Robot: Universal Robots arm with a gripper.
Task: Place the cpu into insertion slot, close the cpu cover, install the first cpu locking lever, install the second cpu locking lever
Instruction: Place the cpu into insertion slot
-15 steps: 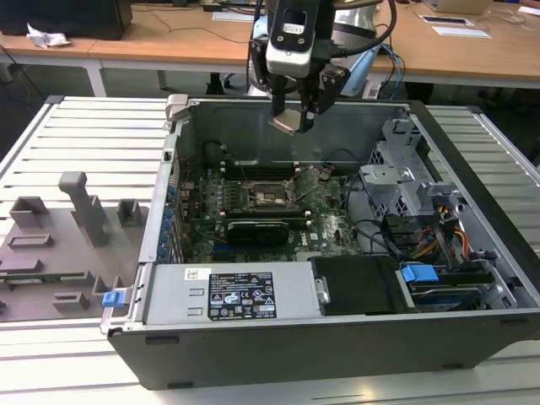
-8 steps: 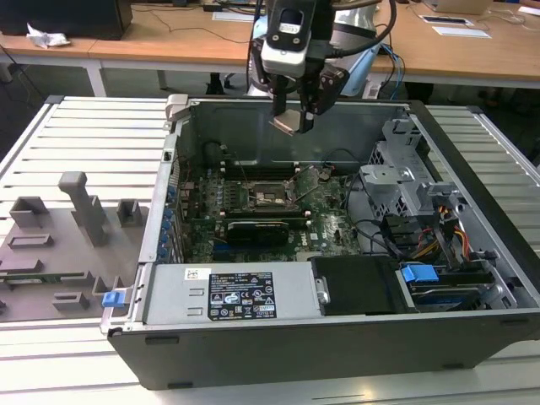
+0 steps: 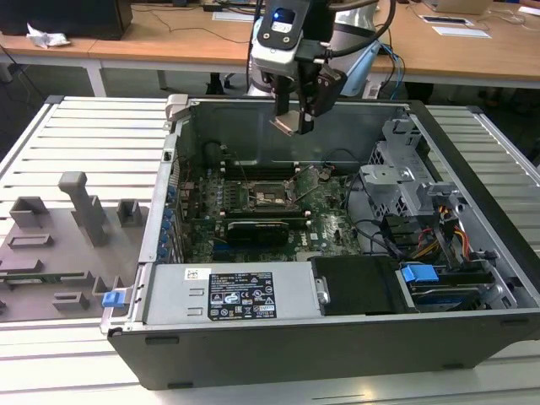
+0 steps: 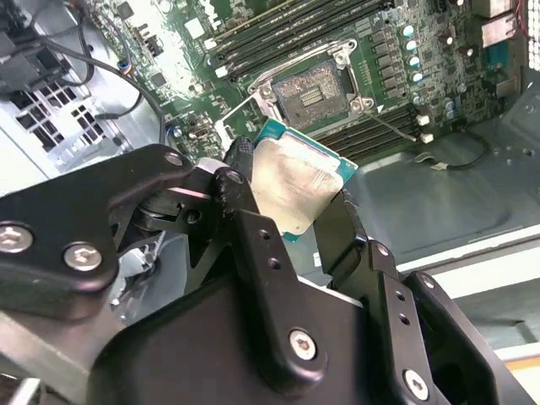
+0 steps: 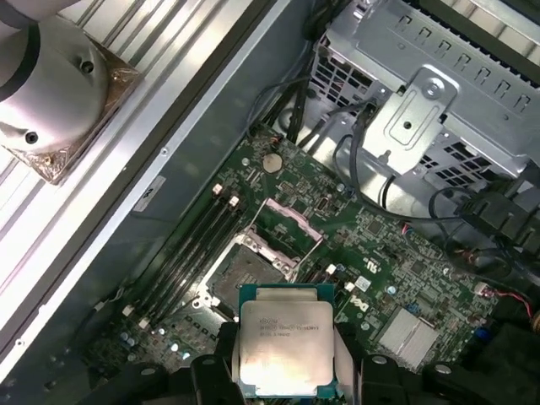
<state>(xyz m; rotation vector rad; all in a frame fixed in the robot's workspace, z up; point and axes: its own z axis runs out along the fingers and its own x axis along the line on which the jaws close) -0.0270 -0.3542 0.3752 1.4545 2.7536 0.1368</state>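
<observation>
Starting nearest the lens in the exterior view: tracking along the near wall of an open computer case (image 3: 337,350), lying on a slatted grey table (image 3: 84,126). Finding inside it a labelled power supply (image 3: 236,294) just behind that wall, a green motherboard (image 3: 329,232) farther in, and a metal drive cage (image 3: 405,181) with loose cables (image 3: 422,236) toward the exterior view's right. Catching the gripper (image 3: 291,122) high above the board, clamped tight on the cpu (image 3: 285,126), holding it tilted and well apart from the insertion slot (image 3: 272,196) down on the motherboard. Noting a grey fixture plate (image 3: 51,245) with blocks beside the case on the exterior view's left, and wooden desks (image 3: 169,42) across the back of the room.

Switching to the second wrist view: looking past black fingers (image 4: 249,219) gripping two opposite edges of the square chip, its silvery top plate facing the camera, green rim showing along one side. Spotting the slot (image 4: 310,89) beyond it, dark centre uncovered.

Moving to the first wrist view: seeing the cpu (image 5: 281,350) between the fingers, its edges turned askew to the slot's frame (image 5: 245,266). Picking out the cpu cover (image 5: 295,221) standing raised along one edge of the slot.
</observation>
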